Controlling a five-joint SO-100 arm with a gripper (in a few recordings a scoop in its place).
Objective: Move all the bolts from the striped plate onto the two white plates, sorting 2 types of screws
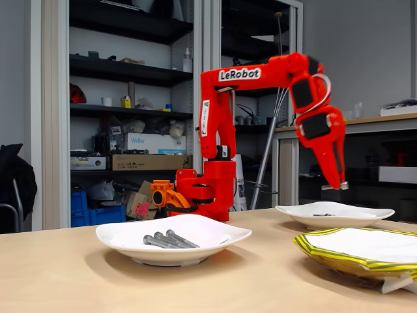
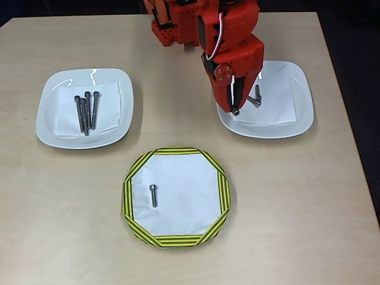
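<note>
Nearest the camera in the fixed view, at the right edge of the pale wooden surface (image 1: 58, 274), the striped plate (image 1: 339, 255) is seen, its yellow rim crossed by dark bands and a white sheet laid inside it. From overhead, a single short bolt (image 2: 154, 195) is shown lying on that sheet, left of the plate's middle, its head toward the far side. To the left in the fixed view, a little further back, a white plate (image 1: 124, 236) is set, and on it a cluster of long bolts (image 1: 168, 240) is laid. Overhead, four long slim bolts (image 2: 86, 111) can be counted there, side by side and touching, on a square of white paper. Further back on the right, the second white plate (image 1: 365, 213) is found, also lined with paper. On it, in the overhead view, short bolts (image 2: 256, 98) are seen close together; their exact number cannot be told, since part of the plate is covered by the arm. Above that plate the red claw (image 1: 335, 186) is hung, pointed downward and clear of the plate. Its tip (image 2: 236, 110) is placed over the plate's left part, just beside the short bolts. A small metal piece shows at the tip: it is a held short bolt, and the claw is pressed together on it. Behind, the red arm's base (image 1: 203, 195) is fixed at the far edge of the surface, and dark shelves (image 1: 124, 72) stand beyond.
</note>
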